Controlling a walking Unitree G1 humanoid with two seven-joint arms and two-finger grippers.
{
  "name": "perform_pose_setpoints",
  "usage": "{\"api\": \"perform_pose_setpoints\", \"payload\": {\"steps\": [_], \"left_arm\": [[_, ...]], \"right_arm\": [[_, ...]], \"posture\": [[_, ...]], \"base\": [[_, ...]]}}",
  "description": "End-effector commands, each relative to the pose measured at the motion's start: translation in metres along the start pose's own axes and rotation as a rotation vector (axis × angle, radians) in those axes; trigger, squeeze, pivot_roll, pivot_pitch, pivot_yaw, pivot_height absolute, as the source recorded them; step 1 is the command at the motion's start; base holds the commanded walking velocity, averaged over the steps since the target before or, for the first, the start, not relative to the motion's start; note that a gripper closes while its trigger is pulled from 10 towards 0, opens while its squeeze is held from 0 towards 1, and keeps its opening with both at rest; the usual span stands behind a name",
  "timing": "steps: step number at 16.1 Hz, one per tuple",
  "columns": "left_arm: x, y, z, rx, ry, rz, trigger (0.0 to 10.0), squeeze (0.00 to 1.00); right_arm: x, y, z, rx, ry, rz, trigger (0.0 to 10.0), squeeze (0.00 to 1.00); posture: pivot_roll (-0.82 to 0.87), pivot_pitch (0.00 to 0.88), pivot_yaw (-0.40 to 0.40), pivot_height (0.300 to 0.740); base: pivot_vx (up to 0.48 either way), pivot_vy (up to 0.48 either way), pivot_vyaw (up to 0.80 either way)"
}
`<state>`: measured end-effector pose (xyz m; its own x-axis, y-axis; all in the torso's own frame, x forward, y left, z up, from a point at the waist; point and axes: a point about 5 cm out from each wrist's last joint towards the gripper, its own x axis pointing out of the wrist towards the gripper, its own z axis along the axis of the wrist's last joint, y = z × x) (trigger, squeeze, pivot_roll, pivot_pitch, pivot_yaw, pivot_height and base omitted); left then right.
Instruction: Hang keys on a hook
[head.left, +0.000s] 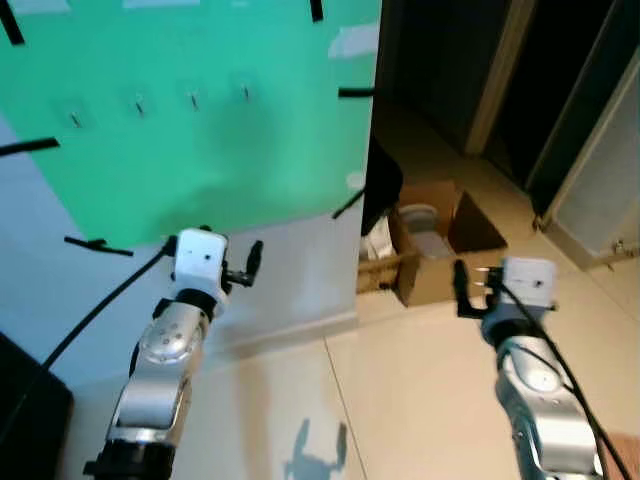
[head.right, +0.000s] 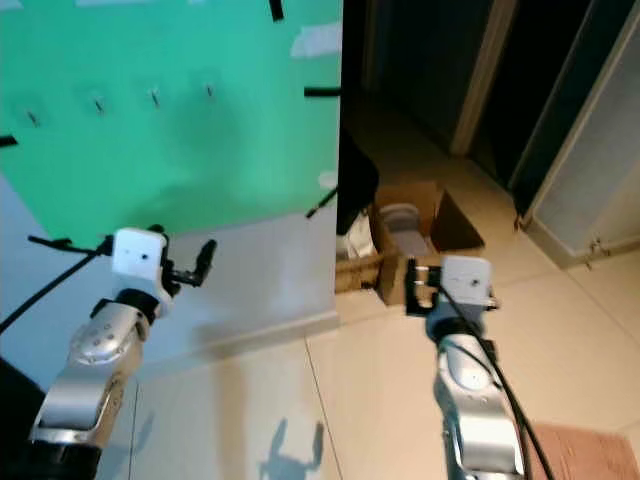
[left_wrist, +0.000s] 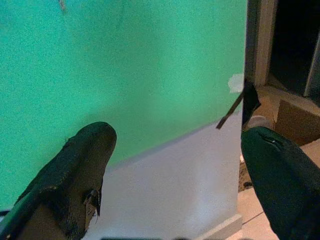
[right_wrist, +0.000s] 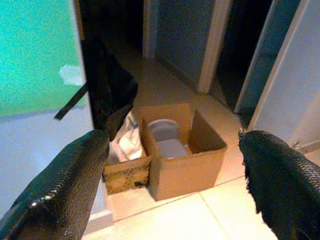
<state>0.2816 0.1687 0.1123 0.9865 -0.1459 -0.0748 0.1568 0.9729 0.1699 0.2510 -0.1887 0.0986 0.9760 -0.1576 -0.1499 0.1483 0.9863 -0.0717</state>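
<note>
Both pincers are wide open and hold nothing: the left pincer (left_wrist: 175, 175) faces the green wall (head.left: 200, 120) below small hooks (head.left: 193, 99), and the right pincer (right_wrist: 175, 185) faces a cardboard box (right_wrist: 182, 150).

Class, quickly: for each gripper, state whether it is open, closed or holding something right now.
Left gripper: open, holding nothing, facing the green sheet on the wall.
Right gripper: open, holding nothing, facing the cardboard box on the floor.

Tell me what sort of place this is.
Probably a home hallway set up for a test: a tiled floor, dark doorways leading off, and an open cardboard box of household odds by the wall. A green sheet taped to the wall carries a row of small hooks.
</note>
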Motion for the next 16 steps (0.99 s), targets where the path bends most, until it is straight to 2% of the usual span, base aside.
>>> {"api": "perform_pose_setpoints", "payload": {"steps": [1, 8, 11, 13, 16], "left_arm": [[-0.0009, 0.0093, 0.0013, 0.013, -0.002, 0.020, 10.0, 0.10], [0.0001, 0.0096, 0.0012, 0.016, -0.006, 0.019, 10.0, 0.10], [0.0026, 0.0114, 0.0020, 0.013, -0.007, 0.028, 10.0, 0.07], [0.0061, 0.0089, -0.0032, 0.072, 0.055, 0.004, 10.0, 0.08], [0.0072, 0.0047, -0.0080, 0.071, 0.093, -0.024, 10.0, 0.07]], "right_arm": [[0.0008, 0.0097, 0.0005, 0.009, 0.002, 0.033, 10.0, 1.00], [0.0034, 0.0107, 0.0002, 0.005, 0.000, 0.036, 10.0, 1.00], [0.0048, 0.0142, 0.0013, -0.015, -0.003, 0.059, 10.0, 1.00], [0.0063, 0.0141, 0.0011, -0.012, 0.000, 0.058, 10.0, 1.00], [0.0081, 0.0145, 0.0015, -0.008, -0.001, 0.053, 10.0, 1.00]], "posture": [[-0.05, 0.000, 0.022, 0.740], [-0.05, 0.000, 0.020, 0.740], [-0.05, 0.000, 0.022, 0.740], [-0.05, 0.000, 0.022, 0.740], [-0.05, 0.000, 0.032, 0.740]], "base": [[0.364, 0.000, 0.00], [0.365, 0.000, 0.00], [0.233, 0.000, 0.71], [0.000, 0.000, 0.80], [0.000, 0.000, 0.80]]}}
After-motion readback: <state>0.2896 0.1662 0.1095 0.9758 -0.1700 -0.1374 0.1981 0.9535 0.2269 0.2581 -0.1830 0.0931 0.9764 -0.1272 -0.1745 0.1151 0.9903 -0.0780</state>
